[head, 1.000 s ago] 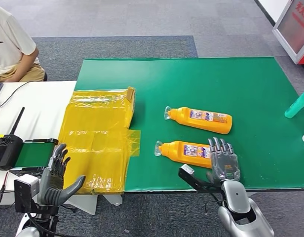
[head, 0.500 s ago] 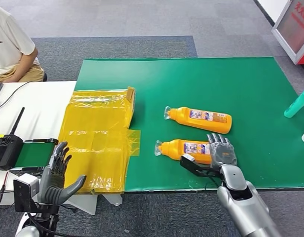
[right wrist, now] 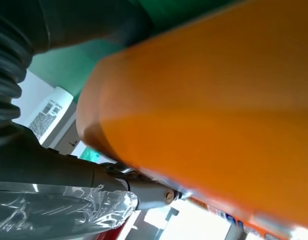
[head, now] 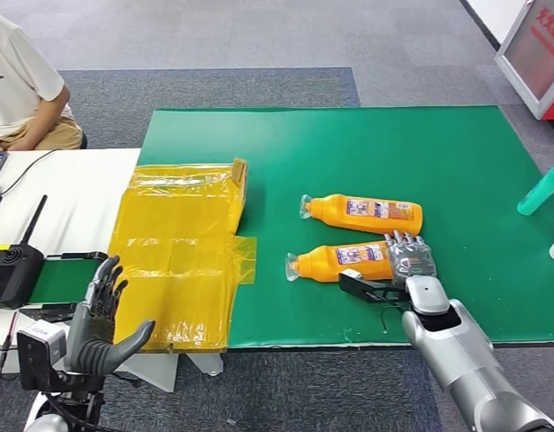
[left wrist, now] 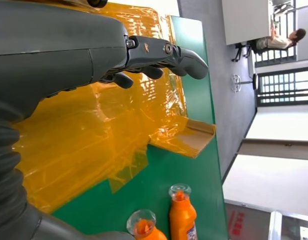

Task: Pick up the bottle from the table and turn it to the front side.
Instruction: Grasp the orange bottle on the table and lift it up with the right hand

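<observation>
1. Right hand (head: 411,259) wrapped around the base end of the nearer orange bottle (head: 342,261), thumb under the near side, fingers (head: 403,241) over the far side; grasping it.
2. Nearer orange bottle lying lengthwise on the green mat (head: 397,153), clear cap pointing toward the yellow plastic sheet (head: 175,247), printed label facing up; in the right wrist view, orange body (right wrist: 205,110) pressed close against the palm.
3. Second orange bottle (head: 362,214) just beyond, roughly parallel, also on its side with the cap toward the sheet; not touching the held one.
4. Left hand (head: 101,315) raised at the near edge of the yellow plastic sheet, fingers spread and slightly curled, thumb out, holding nothing.
5. Farther out: black radio unit with antenna (head: 13,270) on the white table (head: 70,193), seated person (head: 23,85) behind it, teal bottle (head: 542,189) at the mat's right edge.
</observation>
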Controlling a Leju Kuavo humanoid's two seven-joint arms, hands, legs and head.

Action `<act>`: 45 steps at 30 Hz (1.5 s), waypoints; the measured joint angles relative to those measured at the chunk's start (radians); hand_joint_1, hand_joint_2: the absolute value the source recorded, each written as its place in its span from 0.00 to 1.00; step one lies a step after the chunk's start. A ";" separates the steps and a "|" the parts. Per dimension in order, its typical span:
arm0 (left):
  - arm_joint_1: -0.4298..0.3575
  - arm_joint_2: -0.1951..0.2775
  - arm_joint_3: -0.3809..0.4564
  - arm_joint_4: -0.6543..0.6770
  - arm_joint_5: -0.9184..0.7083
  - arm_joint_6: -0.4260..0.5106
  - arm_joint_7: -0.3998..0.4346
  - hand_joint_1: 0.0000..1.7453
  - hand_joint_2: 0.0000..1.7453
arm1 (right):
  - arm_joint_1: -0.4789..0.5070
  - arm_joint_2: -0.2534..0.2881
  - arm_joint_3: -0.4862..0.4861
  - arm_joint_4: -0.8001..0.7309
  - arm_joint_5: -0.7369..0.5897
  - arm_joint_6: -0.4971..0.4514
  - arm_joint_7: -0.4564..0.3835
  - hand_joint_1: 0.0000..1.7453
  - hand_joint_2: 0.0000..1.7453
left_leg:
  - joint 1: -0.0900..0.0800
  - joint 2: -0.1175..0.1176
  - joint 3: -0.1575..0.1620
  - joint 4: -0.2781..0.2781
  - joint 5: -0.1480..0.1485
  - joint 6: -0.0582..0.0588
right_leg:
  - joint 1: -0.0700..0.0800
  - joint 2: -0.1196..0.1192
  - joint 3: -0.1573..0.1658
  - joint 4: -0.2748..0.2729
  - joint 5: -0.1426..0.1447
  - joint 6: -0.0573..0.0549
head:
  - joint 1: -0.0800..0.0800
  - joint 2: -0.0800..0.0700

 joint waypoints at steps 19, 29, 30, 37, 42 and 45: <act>0.013 0.000 0.001 -0.024 0.003 -0.014 -0.009 0.00 1.00 | -0.032 -0.027 0.071 -0.007 -0.020 0.004 -0.055 1.00 1.00 | 0.000 0.000 0.000 0.000 0.001 0.000 | 0.000 0.000 -0.001 0.000 0.000 -0.001 | 0.000 0.000; -0.013 0.016 0.001 -0.006 0.049 -0.029 -0.069 0.00 1.00 | 0.076 -0.030 -0.021 -0.135 -0.789 0.116 -0.461 1.00 1.00 | 0.000 0.000 -0.003 0.000 0.001 0.000 | 0.000 -0.001 -0.003 0.000 0.001 -0.001 | 0.000 0.000; -0.021 0.021 0.000 0.001 0.052 -0.024 -0.076 0.00 1.00 | 0.100 -0.029 -0.040 -0.164 -0.878 0.124 -0.491 1.00 1.00 | 0.000 0.000 -0.003 0.000 0.001 0.000 | 0.000 -0.001 -0.003 0.000 0.001 -0.001 | 0.000 0.000; -0.082 0.040 -0.027 0.033 0.042 0.021 -0.106 0.00 1.00 | 0.188 0.023 -0.139 -0.338 -1.224 0.102 -0.530 1.00 1.00 | 0.000 0.000 -0.005 0.000 0.001 0.000 | 0.000 -0.001 -0.005 0.000 0.001 -0.001 | 0.000 0.000; -0.140 0.048 -0.054 0.060 0.051 0.027 -0.107 0.00 1.00 | 0.213 0.060 -0.156 -0.412 -1.344 0.085 -0.533 1.00 1.00 | 0.000 0.000 -0.005 0.000 0.001 0.000 | 0.000 -0.001 -0.006 0.000 0.001 -0.001 | 0.000 0.000; -0.169 0.051 -0.067 0.075 0.056 0.030 -0.107 0.00 1.00 | 0.222 0.068 -0.155 -0.440 -1.363 0.078 -0.534 1.00 1.00 | 0.000 0.000 -0.005 0.000 0.001 0.000 | 0.000 -0.001 -0.006 0.000 0.001 -0.001 | 0.000 0.000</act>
